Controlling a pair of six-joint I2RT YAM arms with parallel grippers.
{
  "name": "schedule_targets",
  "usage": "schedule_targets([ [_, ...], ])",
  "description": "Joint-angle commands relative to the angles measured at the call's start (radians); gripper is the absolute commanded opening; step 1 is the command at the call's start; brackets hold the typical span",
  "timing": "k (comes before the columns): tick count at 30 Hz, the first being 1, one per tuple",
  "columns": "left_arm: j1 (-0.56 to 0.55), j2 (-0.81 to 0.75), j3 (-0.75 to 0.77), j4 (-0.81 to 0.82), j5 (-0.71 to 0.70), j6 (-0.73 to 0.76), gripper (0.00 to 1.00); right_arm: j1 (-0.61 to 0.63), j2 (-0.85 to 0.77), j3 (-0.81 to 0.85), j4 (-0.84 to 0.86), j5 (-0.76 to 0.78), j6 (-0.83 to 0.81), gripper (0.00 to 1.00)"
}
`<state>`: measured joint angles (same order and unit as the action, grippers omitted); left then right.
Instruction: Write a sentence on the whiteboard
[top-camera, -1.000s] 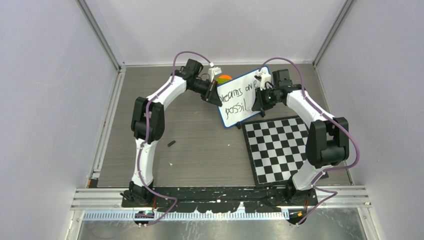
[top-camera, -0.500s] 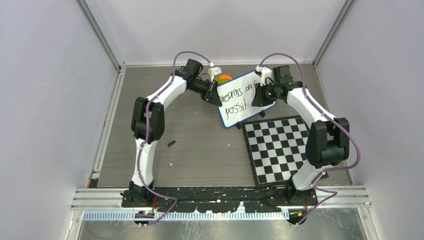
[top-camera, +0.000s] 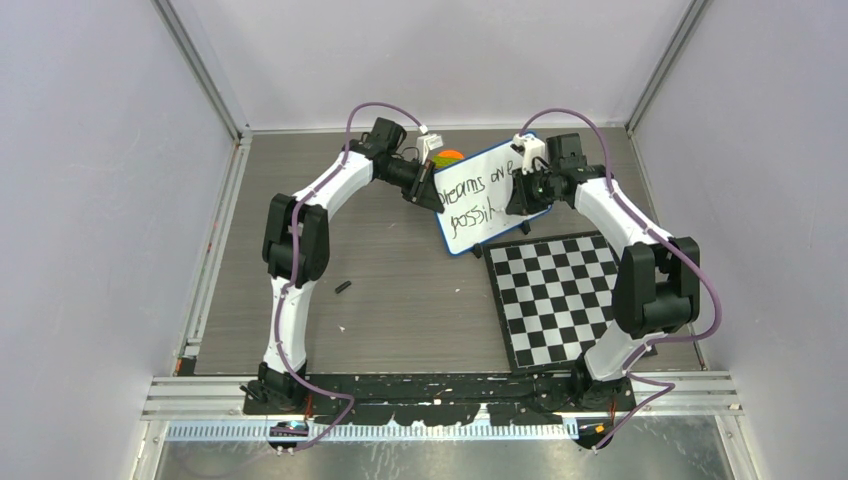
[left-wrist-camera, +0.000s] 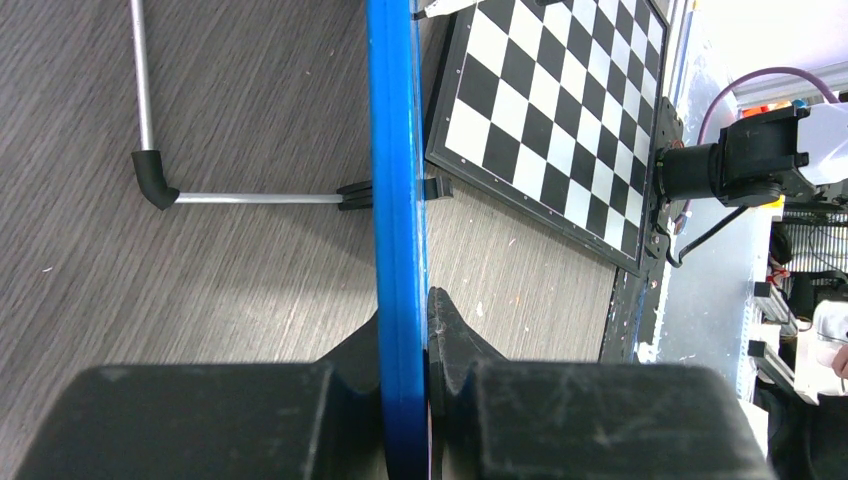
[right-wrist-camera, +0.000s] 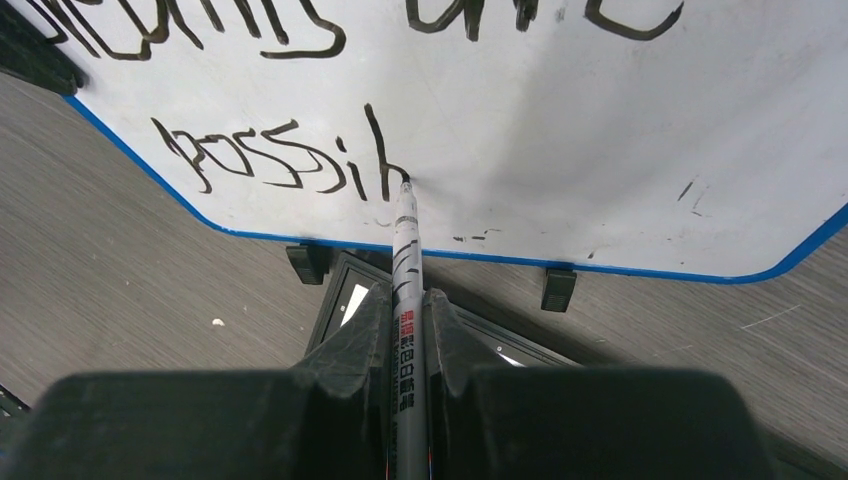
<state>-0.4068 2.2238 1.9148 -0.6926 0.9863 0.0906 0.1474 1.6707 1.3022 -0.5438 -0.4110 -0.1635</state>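
Right gripper (right-wrist-camera: 406, 300) clamps marker (right-wrist-camera: 407, 250), tip on whiteboard (right-wrist-camera: 600, 130) near its 6 o'clock edge; left gripper (left-wrist-camera: 402, 335) pinches its 9 o'clock side; hard push could pivot it, smearing sentence (right-wrist-camera: 268, 162).

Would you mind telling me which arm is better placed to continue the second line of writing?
Right. The right end effector grips the marker, its tip touching the whiteboard at the last stroke of the sentence. The left end effector is clamped on the board's blue rim.
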Motion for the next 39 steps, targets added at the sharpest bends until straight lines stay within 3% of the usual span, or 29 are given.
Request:
schedule_targets([
  [1,-0.017,0.023,0.024,-0.030,-0.011,0.034,0.00,-0.002,-0.036,-0.021,0.064,0.023,-0.010,0.00],
  [26,-0.020,0.017,0.016,-0.026,-0.011,0.030,0.00,-0.010,-0.085,0.012,-0.013,-0.106,-0.020,0.00],
  [39,-0.021,0.014,0.016,-0.017,-0.002,0.023,0.00,-0.030,-0.051,0.062,0.045,-0.053,0.015,0.00],
])
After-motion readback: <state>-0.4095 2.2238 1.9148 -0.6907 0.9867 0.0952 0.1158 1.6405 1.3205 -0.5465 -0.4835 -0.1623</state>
